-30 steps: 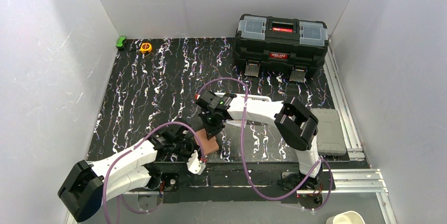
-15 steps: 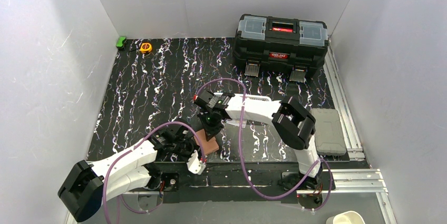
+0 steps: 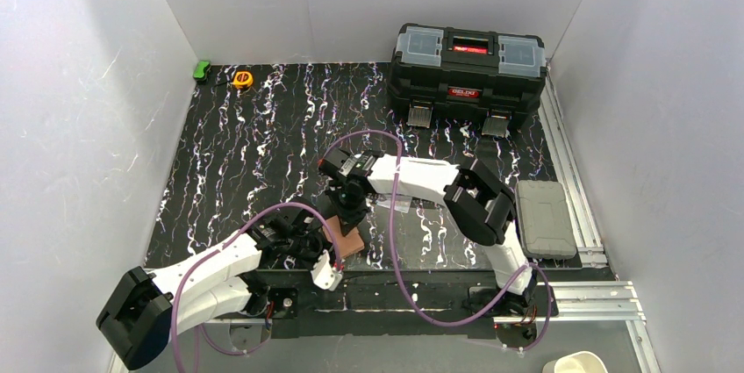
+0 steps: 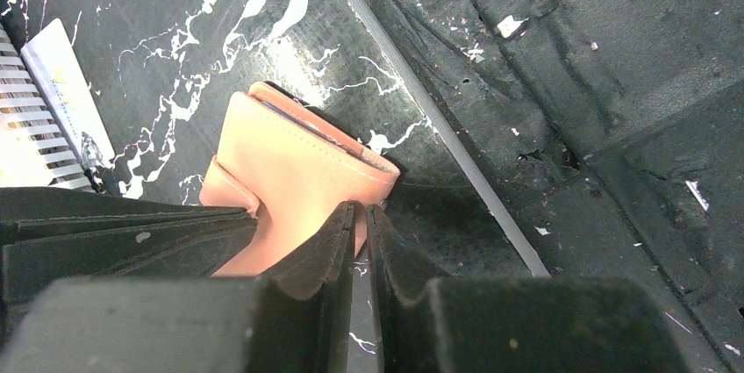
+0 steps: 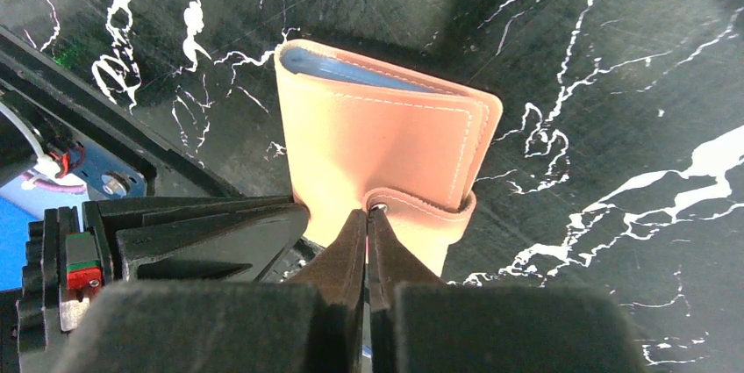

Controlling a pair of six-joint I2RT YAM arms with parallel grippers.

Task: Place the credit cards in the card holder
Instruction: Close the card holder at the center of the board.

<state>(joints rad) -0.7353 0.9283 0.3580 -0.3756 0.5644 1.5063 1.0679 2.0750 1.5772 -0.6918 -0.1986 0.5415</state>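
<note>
Card holder hasn't budged in the last second. It's lying folded at the near edge of the tabletop, between the two arms. What moved is the right arm, which swung a bit left, so the right pincer, tips pressed together, now pokes at the snap tab. Meanwhile the left pincer looks to be pinching the card holder's near edge. A light blue card peeks out from inside, so I'd guess we're at the snapping-shut stage.

The pink card holder looks like soft, smooth leather with neat stitches. The black table mat is shiny with white streaks. At one o'clock, the toolbox is hard black plastic.
</note>
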